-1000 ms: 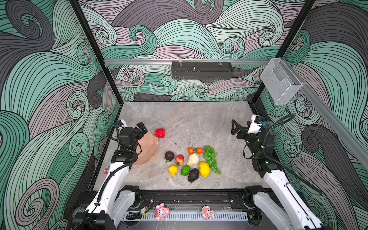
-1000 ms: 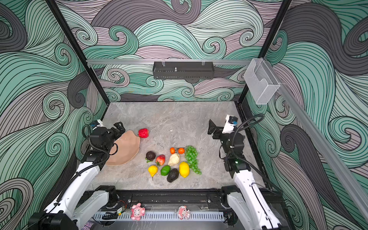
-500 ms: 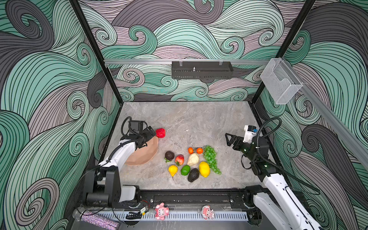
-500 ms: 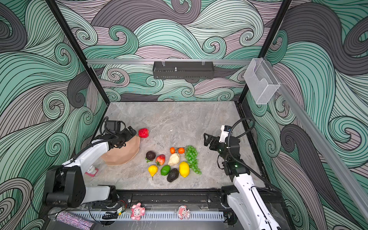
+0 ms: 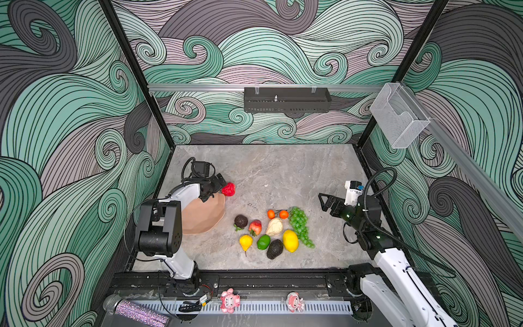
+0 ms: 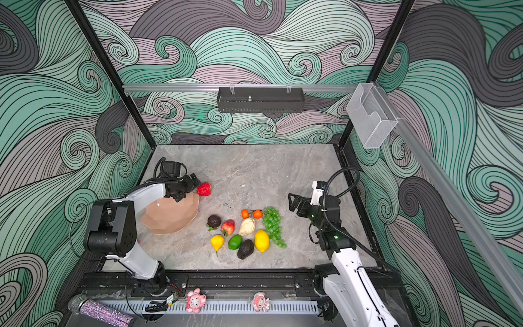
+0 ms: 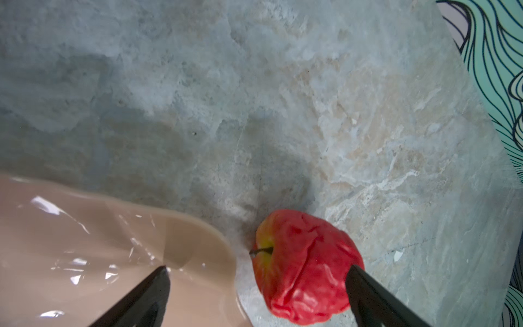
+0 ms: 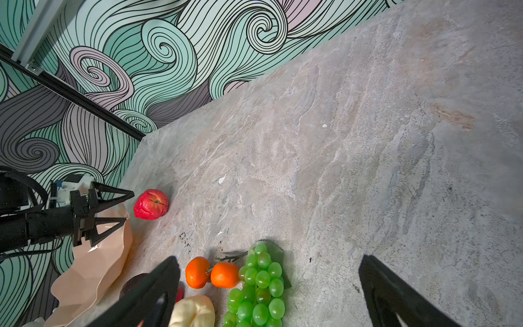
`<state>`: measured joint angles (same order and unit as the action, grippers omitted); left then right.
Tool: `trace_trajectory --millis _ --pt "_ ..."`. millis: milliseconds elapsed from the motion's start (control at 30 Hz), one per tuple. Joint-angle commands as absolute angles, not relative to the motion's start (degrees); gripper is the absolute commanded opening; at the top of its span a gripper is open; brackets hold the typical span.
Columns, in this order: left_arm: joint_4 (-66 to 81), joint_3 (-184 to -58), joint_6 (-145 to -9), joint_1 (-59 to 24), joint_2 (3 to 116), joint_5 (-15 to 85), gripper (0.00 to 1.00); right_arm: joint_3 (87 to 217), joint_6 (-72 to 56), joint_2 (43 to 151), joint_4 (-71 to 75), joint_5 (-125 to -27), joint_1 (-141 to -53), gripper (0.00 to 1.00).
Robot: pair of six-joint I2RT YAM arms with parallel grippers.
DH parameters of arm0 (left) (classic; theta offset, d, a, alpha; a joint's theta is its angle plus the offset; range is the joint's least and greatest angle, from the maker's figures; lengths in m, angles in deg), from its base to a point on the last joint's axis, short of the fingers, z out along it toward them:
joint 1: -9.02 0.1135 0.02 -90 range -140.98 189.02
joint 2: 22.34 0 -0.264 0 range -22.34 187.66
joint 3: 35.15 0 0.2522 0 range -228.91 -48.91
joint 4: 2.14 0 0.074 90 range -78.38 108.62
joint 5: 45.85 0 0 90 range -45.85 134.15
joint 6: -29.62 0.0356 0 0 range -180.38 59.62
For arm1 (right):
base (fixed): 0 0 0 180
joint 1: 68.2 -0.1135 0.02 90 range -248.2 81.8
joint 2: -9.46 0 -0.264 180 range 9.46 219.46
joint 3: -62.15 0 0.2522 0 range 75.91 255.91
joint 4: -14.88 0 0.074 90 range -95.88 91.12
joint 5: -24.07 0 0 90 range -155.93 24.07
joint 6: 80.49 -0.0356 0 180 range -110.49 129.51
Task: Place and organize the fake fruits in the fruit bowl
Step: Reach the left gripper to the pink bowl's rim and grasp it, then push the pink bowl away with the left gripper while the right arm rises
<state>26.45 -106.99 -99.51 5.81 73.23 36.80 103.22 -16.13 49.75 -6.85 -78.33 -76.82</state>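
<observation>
Though the left gripper (image 5: 217, 189) has its jaws spread wide, it has hold of nothing. In my left wrist view one finger (image 7: 373, 297) sits at the side of the red apple (image 7: 302, 266), and I cannot tell whether they touch. The other finger hangs over the rim of the fruit bowl (image 7: 85, 240). From the right wrist view I read the apple as lying on the table (image 5: 283, 170) just past the fingertips and just beside the bowl's edge.

In both top views the bowl sits at the left of the table, and every fruit lies outside it.

My right gripper (image 5: 322, 202) is likewise wide open and carries nothing, hovering near the green grapes (image 5: 300, 225).

The other fruits lie loose in a cluster between the arms. Two oranges (image 5: 271, 213) sit just beside the grapes, and nearer me are the lemon (image 5: 290, 240), avocado (image 5: 274, 248), lime (image 5: 263, 241) and yellow pear (image 5: 245, 241).
</observation>
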Motion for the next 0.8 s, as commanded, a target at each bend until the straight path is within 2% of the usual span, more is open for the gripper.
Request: trace_trajectory --millis 0,233,500,767 --pt "24.6 -111.2 -97.6 5.5 76.7 37.4 0.99 103.1 -16.2 49.9 -7.1 -79.0 -77.2 0.99" --pt "23.6 -116.9 -96.9 5.5 83.5 34.2 0.99 103.2 -16.1 49.9 -7.6 -78.9 -77.4 0.99" --pt "24.3 -123.0 -95.4 2.5 90.3 23.6 0.96 103.6 -15.9 50.0 -8.4 -77.9 -77.6 0.99" --pt "24.4 -122.5 -95.6 -3.2 89.9 23.4 0.95 103.4 -16.0 50.4 -8.3 -77.8 -77.7 0.99"
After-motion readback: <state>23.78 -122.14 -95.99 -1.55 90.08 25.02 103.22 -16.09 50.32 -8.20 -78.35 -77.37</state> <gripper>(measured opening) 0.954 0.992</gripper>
